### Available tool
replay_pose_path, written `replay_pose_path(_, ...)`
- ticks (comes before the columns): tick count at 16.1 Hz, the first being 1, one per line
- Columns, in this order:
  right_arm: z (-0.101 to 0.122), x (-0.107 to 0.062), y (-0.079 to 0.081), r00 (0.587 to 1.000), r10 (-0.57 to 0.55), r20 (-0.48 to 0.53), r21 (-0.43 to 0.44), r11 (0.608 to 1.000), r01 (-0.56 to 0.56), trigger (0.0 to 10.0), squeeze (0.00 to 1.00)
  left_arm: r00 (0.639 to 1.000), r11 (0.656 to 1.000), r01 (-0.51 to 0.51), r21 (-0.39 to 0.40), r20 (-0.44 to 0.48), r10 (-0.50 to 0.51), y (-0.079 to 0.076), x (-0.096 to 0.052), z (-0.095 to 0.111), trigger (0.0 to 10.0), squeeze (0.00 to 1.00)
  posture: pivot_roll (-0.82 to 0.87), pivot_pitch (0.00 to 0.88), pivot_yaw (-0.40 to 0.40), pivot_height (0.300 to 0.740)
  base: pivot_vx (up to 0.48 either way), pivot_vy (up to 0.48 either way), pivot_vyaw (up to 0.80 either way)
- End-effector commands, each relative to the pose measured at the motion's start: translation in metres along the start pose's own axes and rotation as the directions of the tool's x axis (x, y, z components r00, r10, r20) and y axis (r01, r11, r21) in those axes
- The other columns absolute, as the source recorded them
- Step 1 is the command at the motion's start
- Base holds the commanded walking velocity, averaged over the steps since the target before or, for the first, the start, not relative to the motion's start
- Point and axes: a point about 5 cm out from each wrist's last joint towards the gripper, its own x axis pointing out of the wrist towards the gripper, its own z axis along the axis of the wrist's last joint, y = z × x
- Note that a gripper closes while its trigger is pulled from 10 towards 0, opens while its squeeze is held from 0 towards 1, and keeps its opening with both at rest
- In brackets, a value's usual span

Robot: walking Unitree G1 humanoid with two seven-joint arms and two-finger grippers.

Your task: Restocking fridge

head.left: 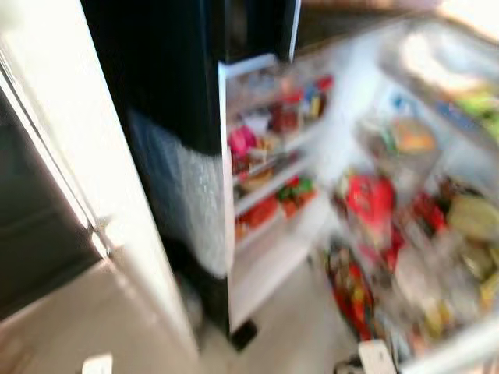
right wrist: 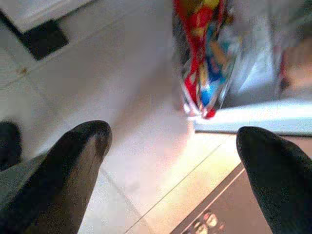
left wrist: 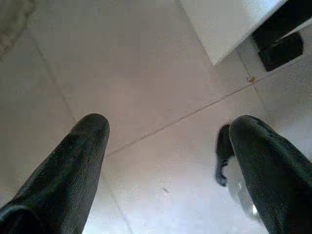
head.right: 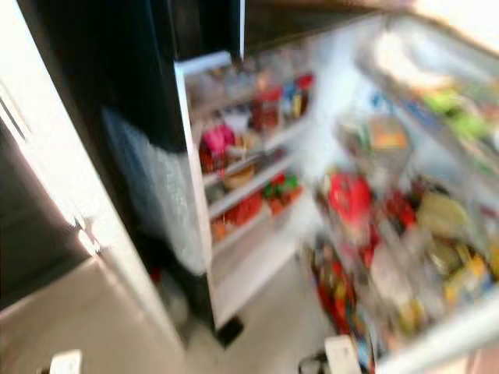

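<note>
Both tools spread above floor, fridge open.

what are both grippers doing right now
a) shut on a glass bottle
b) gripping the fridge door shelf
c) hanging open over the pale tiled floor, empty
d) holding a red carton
c: the wrist views show the left gripper and right gripper with black fingers spread apart, holding nothing, above the pale tiled floor, near the open white fridge.

Pale tiled floor with thin grout lines — a white wall on the left, brightly lit.
</note>
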Motion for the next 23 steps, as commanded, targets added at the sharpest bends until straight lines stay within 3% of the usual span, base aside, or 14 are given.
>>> replay_pose_path(1, -0.001, 0.000, -0.001, 1.000, -0.002, -0.004, 0.009, 1.000, 0.002, 10.0, 0.00, 0.999, 1.000, 0.000, 0.006, -0.036, 0.000, 0.000, -0.001, -0.009, 10.0, 0.00, -0.02, 0.000, 0.019, 0.740, -0.277, 0.352, 0.00)
replay_pose_path(10, -0.004, 0.000, -0.002, 0.998, -0.040, -0.043, -0.021, 0.999, 0.040, 10.0, 0.00, 0.999, 1.000, 0.013, 0.021, -0.035, -0.012, 0.000, -0.001, -0.009, 10.0, 0.00, -0.01, 0.000, 0.019, 0.740, -0.031, 0.036, -0.32)
replay_pose_path(16, -0.008, -0.001, -0.001, 0.997, -0.054, -0.054, 0.074, 0.996, 0.058, 10.0, 0.00, 0.999, 0.999, 0.023, 0.027, -0.040, -0.022, 0.000, -0.002, -0.010, 10.0, 0.00, -0.02, 0.000, 0.024, 0.740, 0.000, 0.000, 0.00)
replay_pose_path(19, -0.014, -0.003, 0.001, 0.992, -0.092, -0.087, 0.247, 0.963, 0.110, 10.0, 0.00, 0.999, 0.999, 0.025, 0.030, -0.041, -0.023, 0.001, -0.002, -0.011, 10.0, 0.00, -0.02, 0.000, 0.026, 0.740, 0.000, 0.000, 0.00)
replay_pose_path(20, -0.017, -0.004, 0.002, 0.987, -0.122, -0.101, 0.358, 0.921, 0.151, 10.0, 0.00, 0.999, 0.999, 0.025, 0.030, -0.041, -0.024, 0.001, -0.002, -0.011, 10.0, 0.00, -0.02, 0.000, 0.028, 0.740, 0.000, 0.000, 0.00)
replay_pose_path(23, -0.019, -0.006, 0.002, 0.979, -0.174, -0.110, 0.451, 0.869, 0.205, 10.0, 0.00, 0.999, 0.999, 0.024, 0.032, -0.042, -0.023, 0.001, -0.002, -0.011, 10.0, 0.00, -0.03, 0.000, 0.033, 0.740, 0.000, 0.000, 0.00)
